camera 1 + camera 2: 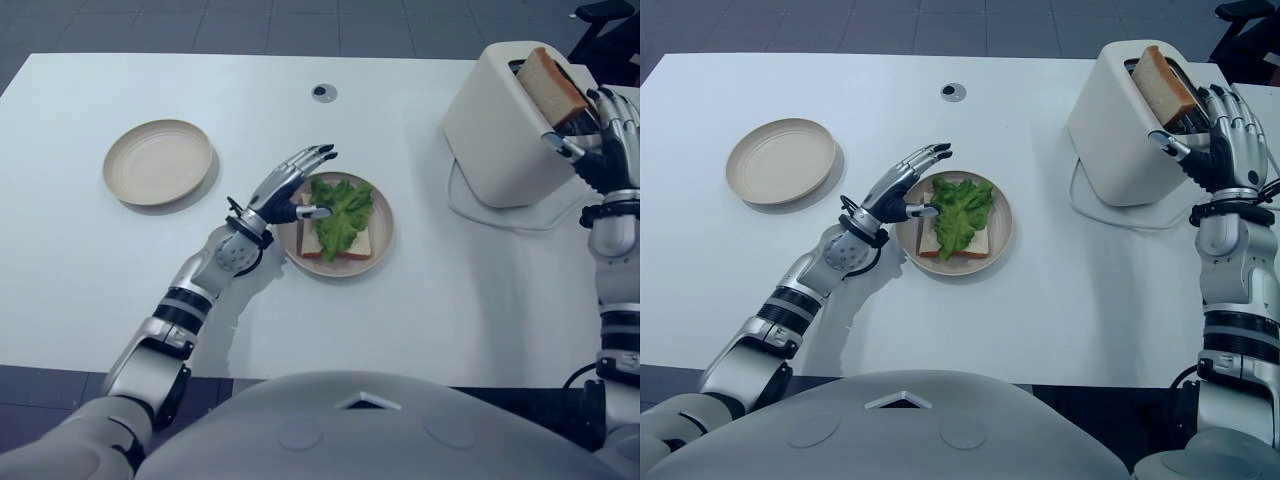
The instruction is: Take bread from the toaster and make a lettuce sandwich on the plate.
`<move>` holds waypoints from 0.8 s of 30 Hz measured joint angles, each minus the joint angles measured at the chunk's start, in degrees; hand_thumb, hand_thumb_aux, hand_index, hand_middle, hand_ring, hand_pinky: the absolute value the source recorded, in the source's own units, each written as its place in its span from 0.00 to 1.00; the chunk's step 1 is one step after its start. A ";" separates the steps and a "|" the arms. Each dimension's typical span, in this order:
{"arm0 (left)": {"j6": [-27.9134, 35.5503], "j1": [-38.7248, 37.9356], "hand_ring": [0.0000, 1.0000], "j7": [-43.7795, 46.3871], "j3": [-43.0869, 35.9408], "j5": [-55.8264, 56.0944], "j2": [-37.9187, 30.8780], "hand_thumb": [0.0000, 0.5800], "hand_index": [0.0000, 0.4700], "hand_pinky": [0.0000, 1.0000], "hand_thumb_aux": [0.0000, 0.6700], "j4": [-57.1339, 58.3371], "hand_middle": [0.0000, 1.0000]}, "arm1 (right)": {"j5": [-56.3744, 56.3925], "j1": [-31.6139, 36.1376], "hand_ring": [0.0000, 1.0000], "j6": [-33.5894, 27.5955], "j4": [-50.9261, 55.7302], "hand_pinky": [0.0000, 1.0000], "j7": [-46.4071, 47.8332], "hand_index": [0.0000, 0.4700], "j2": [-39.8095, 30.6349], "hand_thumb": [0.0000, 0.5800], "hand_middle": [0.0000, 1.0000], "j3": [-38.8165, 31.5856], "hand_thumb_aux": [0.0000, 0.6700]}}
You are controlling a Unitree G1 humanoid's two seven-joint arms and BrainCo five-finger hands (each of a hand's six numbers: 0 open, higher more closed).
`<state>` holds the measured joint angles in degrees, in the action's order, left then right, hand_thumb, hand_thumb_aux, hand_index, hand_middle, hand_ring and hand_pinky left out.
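Bread (548, 82) sticks up tilted from the toaster (495, 130), the right hand (612, 140) fingers spread open beside its lower part. The left hand (285, 190) hangs released beside the plate (386, 235), where lettuce (340, 212) tops a slice. A shallow pinch may let the bread slip, or snag and drag the toaster.

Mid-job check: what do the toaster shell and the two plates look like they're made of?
Toaster: cream shell, smooth and matte with rounded corners and no mirror glare, so plastic or painted metal; I cannot tell which. Empty plate and second plate: beige, dull, thin raised rim, probably plastic or a fibre composite rather than glazed ceramic, though that is uncertain.
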<state>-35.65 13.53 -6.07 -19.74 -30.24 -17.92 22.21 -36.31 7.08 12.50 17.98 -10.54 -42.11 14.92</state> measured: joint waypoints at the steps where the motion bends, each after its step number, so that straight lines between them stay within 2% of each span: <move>1: -0.05 -0.18 0.00 0.00 0.18 0.06 0.03 0.00 0.00 0.00 0.00 -0.05 0.00 | 0.01 1.44 0.00 0.35 1.19 0.00 -0.30 0.00 -0.25 0.00 0.00 -1.22 0.00; 3: -0.07 -0.43 0.00 -0.02 0.92 0.23 -0.03 0.00 0.00 0.00 0.00 -0.11 0.00 | 0.26 3.39 0.00 1.04 2.35 0.00 -0.34 0.23 -0.28 0.41 0.00 -3.01 0.23; 4: -0.08 -0.73 0.00 -0.03 1.35 0.68 -0.07 0.00 0.00 0.00 0.00 -0.24 0.00 | 0.32 4.29 0.00 1.65 2.87 0.00 -0.32 0.42 -0.28 0.66 0.00 -3.65 0.42; 5: -0.07 -1.20 0.00 -0.03 1.77 0.90 -0.16 0.00 0.00 0.00 0.00 -0.38 0.00 | 0.69 5.21 0.13 2.08 3.52 0.13 -0.32 0.71 -0.42 0.91 0.13 -4.01 0.71; 6: -0.06 -1.57 0.00 -0.02 2.07 1.19 -0.18 0.00 0.00 0.00 0.00 -0.64 0.00 | 1.61 5.79 0.27 2.88 3.89 0.27 -0.35 0.88 -0.68 0.99 0.27 -4.30 0.88; 7: -0.06 -1.98 0.00 0.00 2.25 1.35 -0.19 0.00 0.00 0.00 0.00 -1.21 0.00 | 2.48 6.84 0.87 3.08 4.28 0.87 -0.42 1.00 -1.09 1.00 0.87 -4.37 1.00; 8: -0.06 -2.36 0.00 0.05 2.32 1.74 -0.18 0.00 0.00 0.00 0.00 -1.52 0.00 | 2.56 7.83 1.00 3.17 4.51 1.00 -0.39 1.00 -1.77 1.00 1.00 -4.48 1.00; 12: 0.02 -2.91 0.00 0.14 2.85 1.89 -0.15 0.00 0.00 0.00 0.00 -2.15 0.00 | 2.60 8.45 1.00 3.46 4.92 1.00 -1.34 1.00 -2.68 1.00 1.00 -5.31 1.00; 16: 0.12 -3.81 0.00 0.13 3.73 2.07 -0.17 0.00 0.00 0.00 0.00 -2.24 0.00 | 2.75 8.02 1.00 4.98 1.39 1.00 -6.92 1.00 -2.54 1.00 1.00 -3.54 1.00; 18: 0.07 -4.03 0.00 -0.70 4.52 2.24 -0.03 0.00 0.00 0.00 0.00 -2.22 0.00 | 2.75 7.75 1.00 10.34 -6.25 1.00 -15.79 1.00 -0.20 1.00 1.00 -0.32 1.00; 20: -0.96 -4.12 0.00 -3.29 6.62 3.10 0.48 0.00 0.00 0.00 0.00 -2.18 0.00 | 3.87 7.70 1.00 17.88 -15.81 1.00 -20.45 1.00 2.90 1.00 1.00 0.26 1.00; 22: -3.93 -4.48 0.00 -6.26 9.06 5.07 1.11 0.00 0.00 0.00 0.00 -2.46 0.00 | 9.02 7.39 1.00 23.04 -21.58 1.00 -18.69 1.00 6.15 1.00 1.00 -2.59 1.00; 24: -6.84 -5.04 0.00 -7.93 10.67 6.61 1.79 0.00 0.00 0.00 0.00 -3.51 0.00 | 18.99 5.69 1.00 23.83 -23.22 1.00 -10.34 1.00 7.83 1.00 1.00 -7.99 1.00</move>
<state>-42.49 8.49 -14.00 -9.07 -23.63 -16.13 18.71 -17.32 12.77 36.34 -5.24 -20.89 -34.28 6.92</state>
